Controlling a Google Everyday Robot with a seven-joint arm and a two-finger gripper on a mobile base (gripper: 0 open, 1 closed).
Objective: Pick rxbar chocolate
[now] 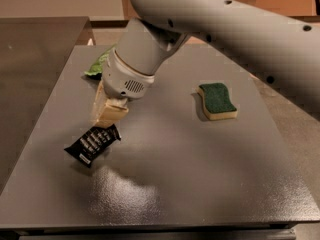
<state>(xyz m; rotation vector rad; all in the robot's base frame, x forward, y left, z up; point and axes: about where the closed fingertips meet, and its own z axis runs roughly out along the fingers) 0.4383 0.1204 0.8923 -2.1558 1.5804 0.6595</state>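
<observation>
The rxbar chocolate is a flat black bar with white lettering, at the left front of the grey table. It hangs tilted, with its upper right end between my beige fingers. My gripper points down from the large grey arm and is shut on that end of the bar. The bar's lower left end is at or just above the table top; I cannot tell whether it touches.
A yellow sponge with a green top lies to the right of the middle. A green-and-white snack bag lies at the back left, partly hidden by the arm. A second darker table stands to the left.
</observation>
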